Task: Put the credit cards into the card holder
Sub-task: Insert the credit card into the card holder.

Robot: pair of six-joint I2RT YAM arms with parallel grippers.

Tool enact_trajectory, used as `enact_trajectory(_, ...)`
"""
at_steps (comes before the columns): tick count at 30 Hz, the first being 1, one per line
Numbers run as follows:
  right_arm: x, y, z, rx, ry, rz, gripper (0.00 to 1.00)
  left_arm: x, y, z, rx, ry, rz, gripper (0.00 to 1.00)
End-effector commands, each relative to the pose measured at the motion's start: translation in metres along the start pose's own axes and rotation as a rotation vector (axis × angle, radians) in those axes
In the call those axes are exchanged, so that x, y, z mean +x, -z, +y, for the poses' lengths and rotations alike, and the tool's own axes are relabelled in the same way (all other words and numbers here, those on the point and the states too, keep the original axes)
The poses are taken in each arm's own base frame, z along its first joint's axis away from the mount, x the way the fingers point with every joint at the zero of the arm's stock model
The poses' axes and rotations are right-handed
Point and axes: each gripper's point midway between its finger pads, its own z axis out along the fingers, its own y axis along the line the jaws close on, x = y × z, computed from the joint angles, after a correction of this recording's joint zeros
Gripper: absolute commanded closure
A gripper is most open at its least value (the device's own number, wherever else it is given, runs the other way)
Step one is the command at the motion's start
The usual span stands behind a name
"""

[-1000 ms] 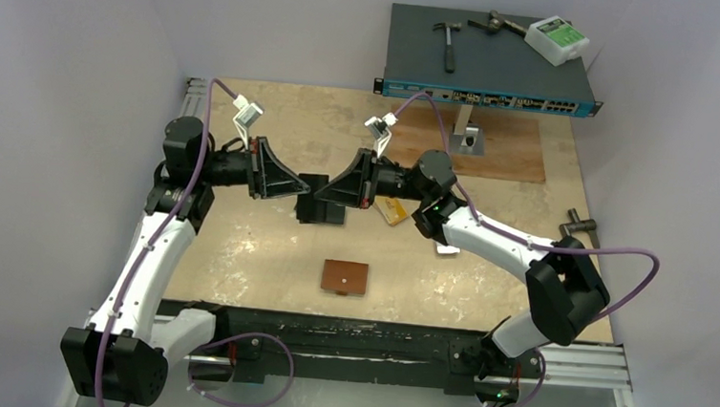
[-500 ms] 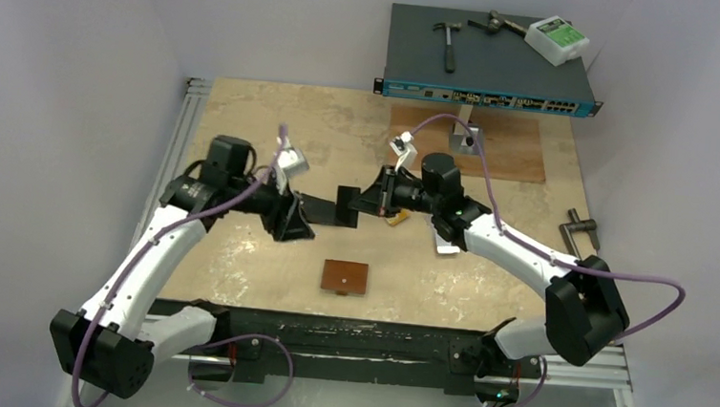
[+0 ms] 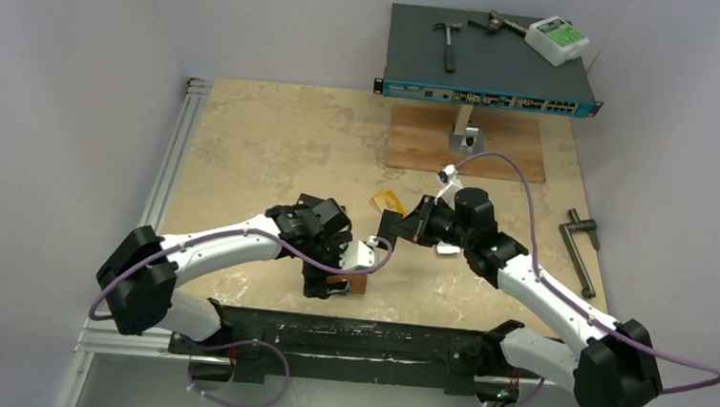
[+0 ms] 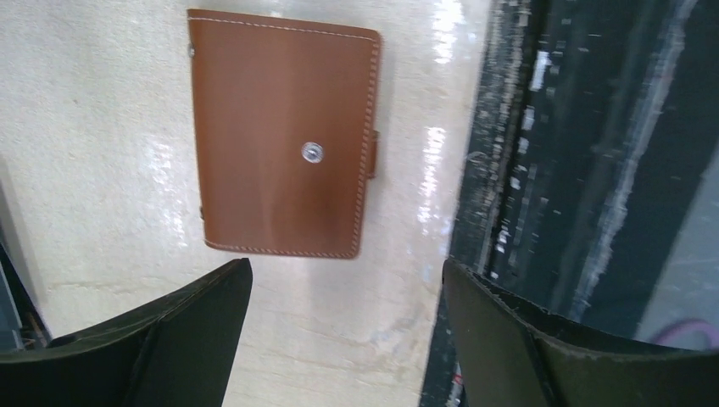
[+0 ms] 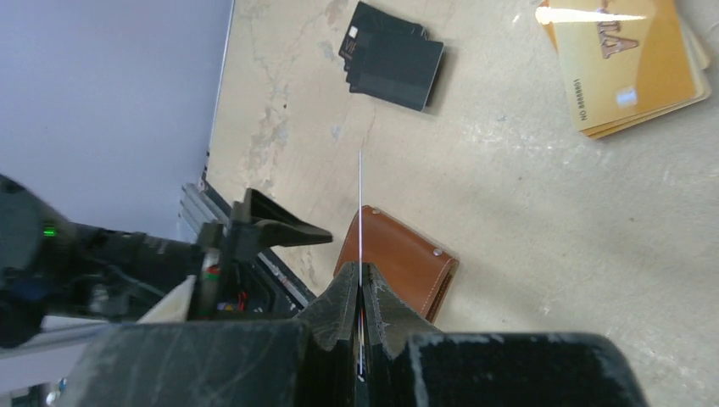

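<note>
The card holder [image 4: 284, 144] is found closed and lying flat on the bench [image 3: 264, 149], snap stud uppermost. It is placed close to the near edge, about midway along it, just beside the black rail [image 4: 576, 170] that borders that edge.

The left claw [image 4: 348, 271] is observed pointed down over the bench with its jaws spread wide. Nothing is held between them. Its fingers [image 4: 169, 339] are seen just beside one short edge of the holder, and no contact with the holder is noted.

The right claw [image 5: 363, 292] is recorded as pressed together on a single dark card [image 3: 386, 227]. The card is held on edge, clear of the bench, and is seen only as a thin line in the right wrist view. It is positioned near the holder, on the side toward the middle of the bench.

A small stack of gold cards [image 5: 632, 64] is noted lying flat and slightly fanned toward the middle of the bench. A stack of black cards [image 5: 392, 55], also fanned, is noted lying flat, a short way to the left of the gold stack.
</note>
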Motion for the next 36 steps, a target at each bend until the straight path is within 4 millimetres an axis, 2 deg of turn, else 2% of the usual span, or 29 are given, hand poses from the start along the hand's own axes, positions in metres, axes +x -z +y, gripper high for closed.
enact_trajectory(1, -0.006, 0.016, -0.016, 0.066, -0.029, -0.058, 1.0, -0.015, -0.015, 0.033, -0.154, -0.065, 0.01, 0.16)
enact_trajectory(5, -0.009, 0.027, -0.025, 0.079, -0.046, -0.083, 1.0, -0.012, -0.033, 0.027, -0.152, -0.1, 0.05, 0.14)
enact_trajectory(14, -0.017, 0.032, -0.029, 0.063, -0.052, -0.098, 1.0, -0.006, -0.05, 0.022, -0.091, -0.084, 0.122, 0.15)
enact_trajectory(18, -0.018, 0.034, -0.028, 0.053, -0.049, -0.101, 1.0, -0.005, -0.05, 0.036, -0.16, -0.064, 0.159, 0.19)
enact_trajectory(26, -0.017, 0.033, -0.029, 0.042, -0.045, -0.107, 1.0, -0.012, -0.045, 0.039, -0.228, -0.078, 0.178, 0.3)
enact_trajectory(30, -0.018, 0.034, -0.029, 0.044, -0.044, -0.111, 1.0, -0.015, -0.044, 0.048, -0.301, -0.11, 0.211, 0.36)
enact_trajectory(33, -0.017, 0.033, -0.032, 0.054, -0.044, -0.111, 1.0, -0.025, -0.04, 0.05, -0.356, -0.154, 0.203, 0.41)
enact_trajectory(36, -0.014, 0.032, -0.037, 0.064, -0.043, -0.105, 1.0, -0.035, -0.031, 0.057, -0.437, -0.175, 0.208, 0.5)
